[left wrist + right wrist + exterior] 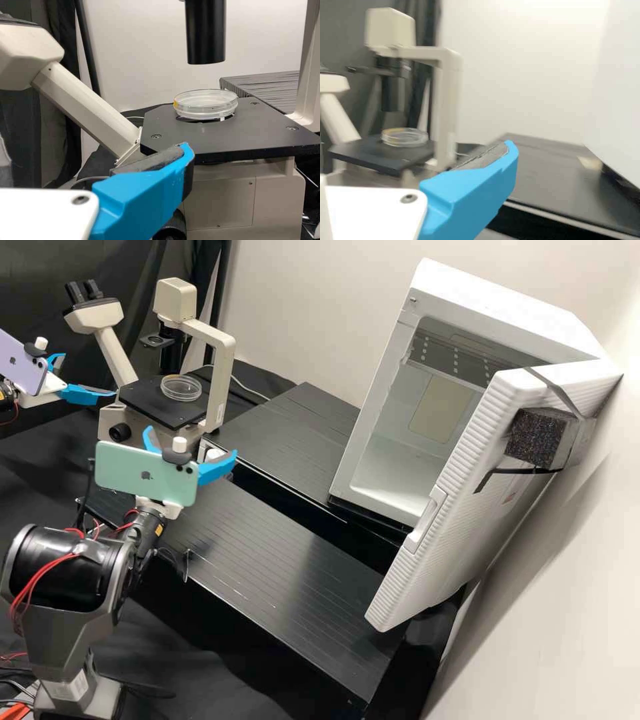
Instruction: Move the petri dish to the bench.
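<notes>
There was one petri dish (205,104), and it sat on the flat black stage (175,137) of the one cream microscope (220,367), over the round opening there. Round, shallow and clear as glass, it had two close rims, one above the other, with pale glints along them and a single yellow-orange patch on its side. It lay level, below one black cylinder (205,35) and apart from it; I could not tell whether anything was inside

Two grippers were there, each with two blue fingers. In the high view the left gripper (89,375) was beside the microscope, its fingers spread, with nothing between them. The right gripper (191,441) was nearer the camera, its fingers spread too and just as bare. Neither touched the dish. Two phones were mounted, one to each gripper: a lilac phone (23,363) on the left, a mint green phone (147,473) on the right

The microscope had two eyepieces (83,291). Two grooved black panels (267,567) made up the surface, and one white cabinet (513,307) stood on it, its one ribbed door (433,507) open, one dark foam block (533,437) strapped to that door
</notes>
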Robot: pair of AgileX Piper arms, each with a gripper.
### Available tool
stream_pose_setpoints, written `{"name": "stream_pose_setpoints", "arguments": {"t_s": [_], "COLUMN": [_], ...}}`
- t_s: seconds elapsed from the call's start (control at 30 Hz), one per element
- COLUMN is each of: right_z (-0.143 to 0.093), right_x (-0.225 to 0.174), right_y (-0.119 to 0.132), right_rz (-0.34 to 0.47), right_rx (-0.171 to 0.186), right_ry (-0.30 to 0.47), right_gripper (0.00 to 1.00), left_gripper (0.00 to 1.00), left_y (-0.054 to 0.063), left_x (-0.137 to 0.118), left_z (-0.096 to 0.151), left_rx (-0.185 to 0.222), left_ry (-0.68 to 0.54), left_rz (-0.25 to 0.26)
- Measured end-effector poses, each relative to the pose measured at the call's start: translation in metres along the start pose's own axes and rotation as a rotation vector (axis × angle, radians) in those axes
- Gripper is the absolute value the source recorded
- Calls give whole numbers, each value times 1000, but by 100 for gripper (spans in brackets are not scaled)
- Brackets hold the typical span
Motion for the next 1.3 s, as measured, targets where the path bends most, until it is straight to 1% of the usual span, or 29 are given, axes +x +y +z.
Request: {"name": "stream_pose_setpoints", "arguments": {"t_s": [0.07,0.17,0.27,0.43,0.5,0.7,0.77,0.83,1.0,1.3], "right_z": [-13,-28,-42,-57,-60,-66,-68,-68,-69,-62], "right_x": [6,15,26,49,57,85,96,108,132,174], "right_y": [-2,-6,-12,-25,-30,-45,-49,-54,-58,-72], "right_rz": [12,10,-4,-50,-66,-119,-132,-139,-130,-146], "right_rx": [-6,-19,-44,-93,-105,-98,-85,-59,-13,9], "right_ry": [29,63,83,88,87,72,77,78,76,16], "right_gripper": [100,100,100,100,100,100,100,100,100,100], "left_gripper": [100,100,100,100,100,100,100,100,100,100], "left_y": [0,0,0,0,0,0,0,0,0,0], "left_x": [0,0,0,0,0,0,0,0,0,0], "left_z": [0,0,0,0,0,0,0,0,0,0], "left_rx": [0,0,0,0,0,0,0,0,0,0], "left_ry": [0,0,0,0,0,0,0,0,0,0], "left_rz": [0,0,0,0,0,0,0,0,0,0]}}
